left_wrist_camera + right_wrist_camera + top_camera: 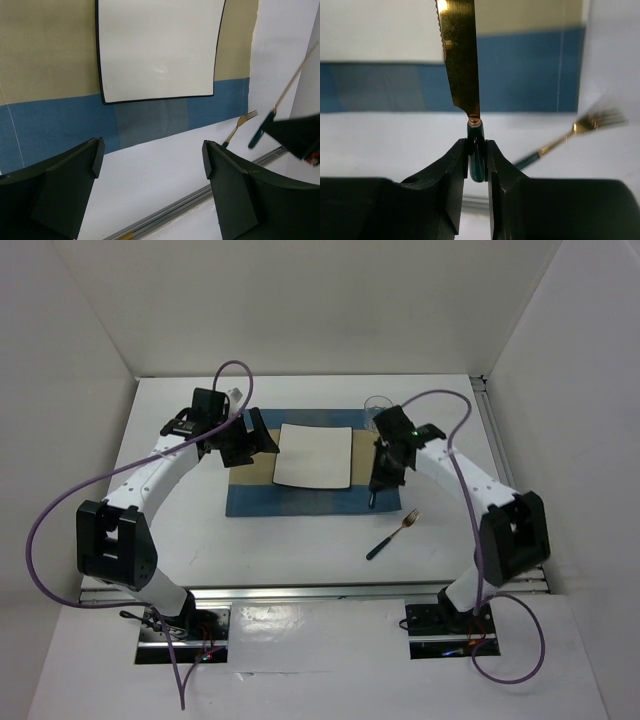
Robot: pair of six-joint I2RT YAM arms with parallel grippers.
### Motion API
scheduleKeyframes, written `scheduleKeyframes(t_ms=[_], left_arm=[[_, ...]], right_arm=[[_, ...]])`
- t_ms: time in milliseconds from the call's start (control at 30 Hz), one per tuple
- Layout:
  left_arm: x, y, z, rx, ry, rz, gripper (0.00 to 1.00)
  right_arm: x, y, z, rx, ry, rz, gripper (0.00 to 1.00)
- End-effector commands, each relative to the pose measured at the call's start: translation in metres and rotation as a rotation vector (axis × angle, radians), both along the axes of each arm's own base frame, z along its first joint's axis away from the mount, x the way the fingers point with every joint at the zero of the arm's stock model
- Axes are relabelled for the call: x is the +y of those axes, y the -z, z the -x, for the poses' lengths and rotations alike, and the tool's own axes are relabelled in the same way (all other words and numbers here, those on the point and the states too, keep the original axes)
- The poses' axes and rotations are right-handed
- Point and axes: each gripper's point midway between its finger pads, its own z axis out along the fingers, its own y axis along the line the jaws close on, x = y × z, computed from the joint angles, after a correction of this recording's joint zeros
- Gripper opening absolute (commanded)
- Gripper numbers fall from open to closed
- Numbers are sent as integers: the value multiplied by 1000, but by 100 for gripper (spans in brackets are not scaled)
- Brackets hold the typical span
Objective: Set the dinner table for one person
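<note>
Fingers of our right gripper point(477, 149) clamp the green handle of a gold-bladed knife point(460, 55) over the right edge of the blue-and-tan placemat point(300, 502). Our left gripper point(152, 150) hangs with fingers wide apart, left of the square white plate point(313, 455). The white dinner table point(300, 550) spreads beneath everything. On it a gold fork point(392, 535) lies near the mat's corner, and a clear glass point(377, 405) stands behind our right arm.
</note>
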Motion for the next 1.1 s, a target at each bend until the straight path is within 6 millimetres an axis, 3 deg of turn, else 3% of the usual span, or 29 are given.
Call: scheduleKeyframes(t_ms=[0, 33, 100, 133, 167, 267, 367, 733, 1000, 1033, 1067], left_arm=[[-4, -22, -4, -78, 31, 10, 98], [-4, -22, -4, -78, 31, 10, 98], [-3, -21, -2, -72, 37, 3, 98], [-1, -24, -2, -84, 30, -3, 98], [-1, -28, -1, -94, 30, -1, 98], [3, -33, 0, -113, 21, -19, 98], [5, -37, 1, -125, 14, -24, 98], [7, -36, 5, -126, 8, -30, 98], [8, -35, 11, -113, 16, -40, 98], [10, -35, 10, -114, 10, -46, 98], [10, -35, 10, -114, 9, -46, 98]], right_arm=[[7, 15, -41, -11, -148, 107, 0], [12, 7, -61, -54, -157, 100, 0], [9, 23, -80, -37, -152, 135, 0], [6, 20, -93, -53, -146, 136, 0], [4, 29, -100, -45, -150, 144, 0], [1, 29, -116, -73, -140, 131, 0], [-2, 45, -121, -56, -151, 144, 0], [-10, 69, -129, -37, -158, 190, 1], [-6, 78, -128, -20, -158, 172, 30], [-6, 73, -129, -30, -157, 169, 42], [-7, 76, -126, -21, -158, 172, 46]])
